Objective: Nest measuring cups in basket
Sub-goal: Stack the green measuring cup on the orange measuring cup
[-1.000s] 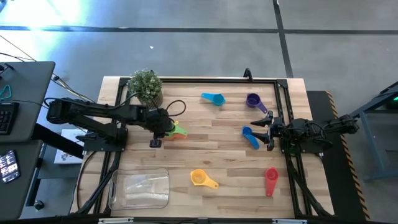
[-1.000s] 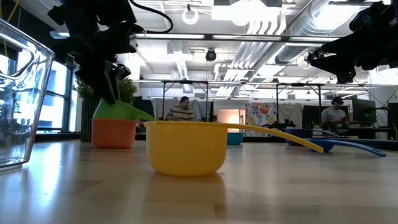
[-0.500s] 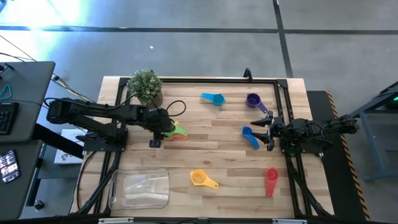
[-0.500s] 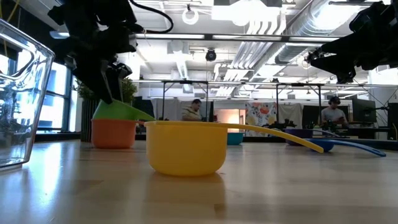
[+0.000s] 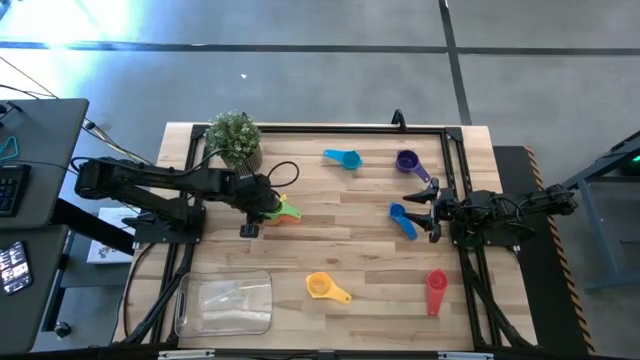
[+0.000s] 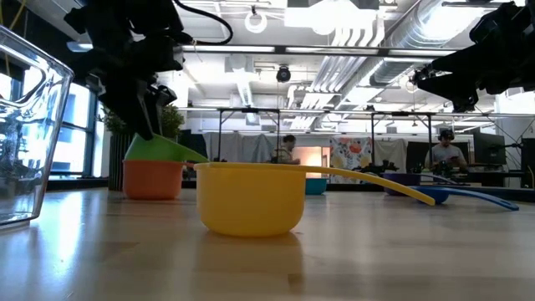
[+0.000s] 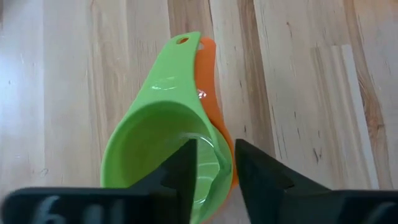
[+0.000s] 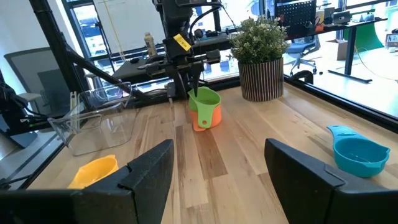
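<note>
Left hand (image 7: 212, 167) narrowed on the rim of the green cup (image 7: 163, 144), one finger inside the bowl, one outside — apparently pinching the wall, with the orange cup (image 7: 211, 93) nested beneath. Handles of both running straight away from the hand, toward the middle of the table (image 5: 340, 240). In the high view, basket (image 5: 224, 303) lying well apart, at the near left corner of the table — clearly the left arm's reach, not the right's. Right hand (image 5: 420, 209) spread wide, hanging just beside the dark blue cup (image 5: 403, 221), holding nothing. Farther out: light blue cup (image 5: 343, 158), purple cup (image 5: 407, 162), yellow cup (image 5: 324, 287), red cup (image 5: 436, 290), potted plant (image 5: 236, 138). Finger placement on the rim shown only by the left wrist view; low and right wrist views showing the orange cup (image 6: 153, 178) resting on the table, green one tilted in it.
</note>
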